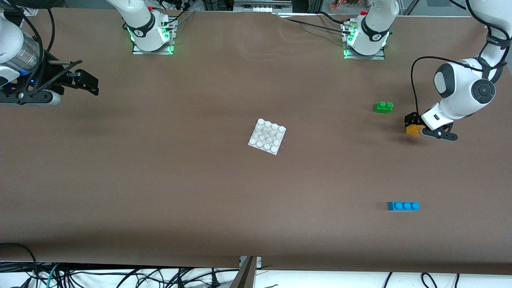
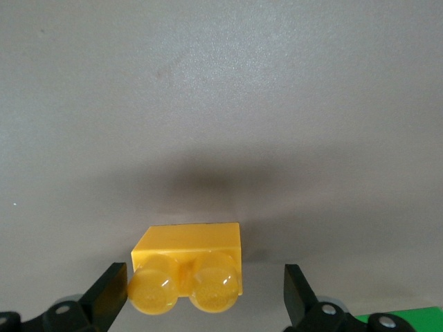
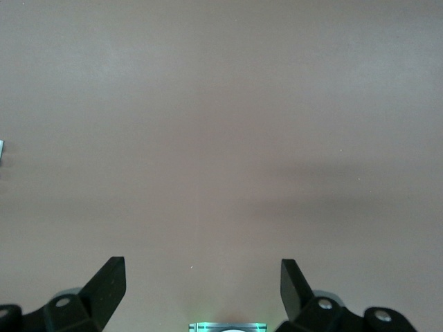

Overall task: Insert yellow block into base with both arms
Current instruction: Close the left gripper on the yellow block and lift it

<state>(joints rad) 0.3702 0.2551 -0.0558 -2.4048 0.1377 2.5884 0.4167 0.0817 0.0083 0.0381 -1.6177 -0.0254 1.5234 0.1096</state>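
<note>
Both grippers gape wide: left gripper (image 2: 201, 294) straddles the yellow block (image 2: 188, 266); right gripper (image 3: 201, 290) waits over bare table.

One small yellow-orange plastic brick (image 1: 413, 130), one green two-stud brick (image 1: 383, 107), one long blue three-stud brick (image 1: 403, 206), one white studded square plate (image 1: 267, 136).

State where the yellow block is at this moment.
The yellow block lies on the table toward the left arm's end, between the open left gripper's fingers, just nearer the front camera than the green brick.

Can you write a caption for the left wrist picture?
Open left gripper straddles the yellow block on the brown table.
</note>
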